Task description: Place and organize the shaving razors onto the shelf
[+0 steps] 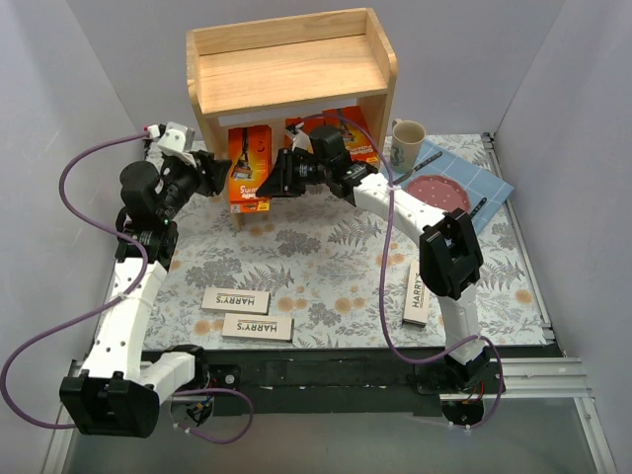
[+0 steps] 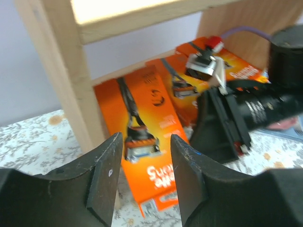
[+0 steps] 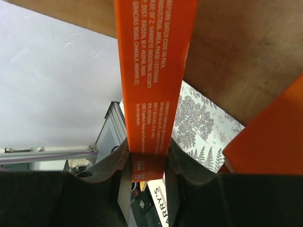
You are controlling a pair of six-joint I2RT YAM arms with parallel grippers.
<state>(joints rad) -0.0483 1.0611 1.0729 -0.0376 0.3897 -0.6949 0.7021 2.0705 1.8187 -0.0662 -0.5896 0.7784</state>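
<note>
The wooden shelf [image 1: 292, 71] stands at the back centre. Three orange razor packs sit at its lower level. One [image 1: 250, 163] leans at the left front and fills the left wrist view [image 2: 142, 123]. My left gripper [image 1: 215, 174] is open just short of it [image 2: 144, 142]. My right gripper [image 1: 279, 180] is shut on the narrow edge of the same orange pack [image 3: 151, 71] under the shelf board. The other two orange packs lie beside it. Three white HARRY'S boxes lie flat on the table: two at the near left [image 1: 237, 299] [image 1: 257, 327] and one at the near right [image 1: 419, 293].
A mug [image 1: 407, 141] stands right of the shelf. A red plate [image 1: 440, 191] lies on a blue cloth [image 1: 484, 178] with cutlery at the far right. The shelf's left post [image 2: 66, 80] is close to my left fingers. A floral cover [image 1: 326, 257] lies over the table.
</note>
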